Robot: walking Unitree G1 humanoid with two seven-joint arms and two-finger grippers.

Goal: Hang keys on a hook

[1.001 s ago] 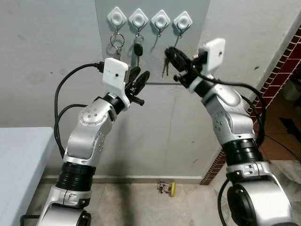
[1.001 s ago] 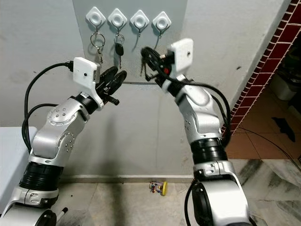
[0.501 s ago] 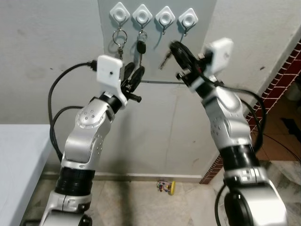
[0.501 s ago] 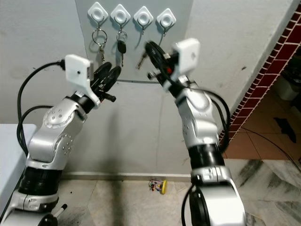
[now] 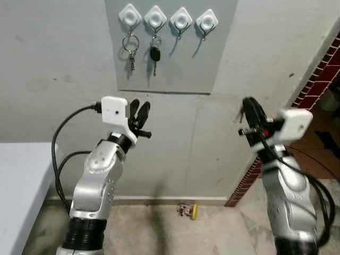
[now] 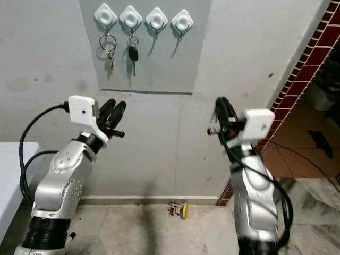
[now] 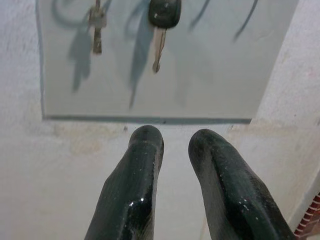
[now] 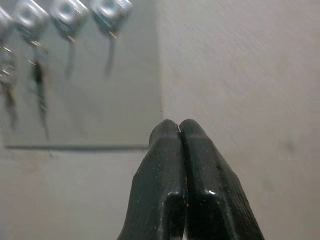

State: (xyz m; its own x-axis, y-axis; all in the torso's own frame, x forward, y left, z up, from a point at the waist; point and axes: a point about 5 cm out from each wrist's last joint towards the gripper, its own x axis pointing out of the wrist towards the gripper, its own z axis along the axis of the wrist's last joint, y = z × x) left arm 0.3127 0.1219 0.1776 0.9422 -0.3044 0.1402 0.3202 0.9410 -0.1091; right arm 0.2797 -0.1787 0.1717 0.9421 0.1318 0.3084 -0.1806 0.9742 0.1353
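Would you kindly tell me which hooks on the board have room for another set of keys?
The two hooks on the robot's right side of the grey board are bare. The left two are taken: a key ring and a black-headed key.

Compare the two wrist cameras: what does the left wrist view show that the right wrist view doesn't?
Left wrist view: the left gripper, fingers apart, facing a close black-headed key. Right wrist view: the right gripper, fingers pressed together, and the white hooks, two bare. Both: the grey panel with hanging keys.
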